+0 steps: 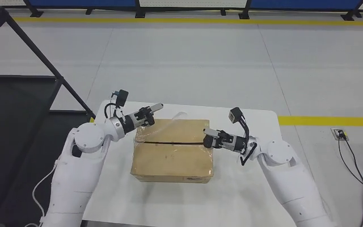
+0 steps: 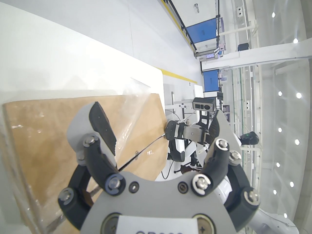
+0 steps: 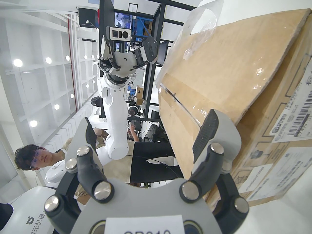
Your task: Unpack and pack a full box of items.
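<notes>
The left claw [image 1: 153, 109] hangs open over the box's far left corner, gripping nothing. The box [image 1: 173, 156] sits in the middle of the table [image 1: 244, 187], flaps shut, its seam running left to right. Clear tape [image 1: 179, 116] stands up loose at its far edge. The right claw [image 1: 207, 138] is spread open at the box's right end, level with the seam, holding nothing.

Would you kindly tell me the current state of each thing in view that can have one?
Cardboard box: flaps shut, standing on the table.
Clear tape: loose end lifted off the box.
Left gripper: open, empty, by the box's corner.
Right gripper: open, empty, by the box's end.
</notes>
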You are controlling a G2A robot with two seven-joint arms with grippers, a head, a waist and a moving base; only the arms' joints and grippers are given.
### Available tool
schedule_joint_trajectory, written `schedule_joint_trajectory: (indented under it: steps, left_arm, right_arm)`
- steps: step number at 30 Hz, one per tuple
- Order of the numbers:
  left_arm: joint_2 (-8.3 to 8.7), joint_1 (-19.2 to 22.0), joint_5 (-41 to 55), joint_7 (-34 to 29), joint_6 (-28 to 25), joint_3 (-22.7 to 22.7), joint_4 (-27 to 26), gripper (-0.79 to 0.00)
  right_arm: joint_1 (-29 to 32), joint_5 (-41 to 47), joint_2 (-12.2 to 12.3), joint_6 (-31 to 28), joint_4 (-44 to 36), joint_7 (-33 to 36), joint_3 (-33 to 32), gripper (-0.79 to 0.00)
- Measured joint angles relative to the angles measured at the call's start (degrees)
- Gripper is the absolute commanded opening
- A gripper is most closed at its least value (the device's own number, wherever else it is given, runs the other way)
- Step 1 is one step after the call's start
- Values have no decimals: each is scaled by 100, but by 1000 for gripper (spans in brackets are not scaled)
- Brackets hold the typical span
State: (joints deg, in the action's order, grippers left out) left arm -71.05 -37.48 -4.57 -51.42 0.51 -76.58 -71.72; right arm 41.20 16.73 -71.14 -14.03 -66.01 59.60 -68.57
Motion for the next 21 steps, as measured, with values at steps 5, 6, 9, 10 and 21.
schedule_joint_trajectory:
  steps: [5, 6, 9, 10, 21]
  left_arm:
    - [-95, 354, -161, 163, -202, 520, 545, 0]
    - [-109, 407, -234, 220, -231, 604, 615, 0]
    - [-158, 545, -357, 451, -336, 819, 833, 0]
    - [-169, 577, -339, 484, -353, 853, 892, 0]
    - [-230, 763, 615, -305, -757, 962, 1238, 0]
  right_arm:
    - [-6, 85, 19, -25, 103, 42, -34, 0]
    - [-8, 95, 21, -31, 115, 46, -37, 0]
    - [-14, 105, 29, -37, 133, 55, -33, 0]
    - [-15, 107, 32, -37, 134, 55, -31, 0]
    - [-20, 142, 54, -8, 124, 62, -2, 0]
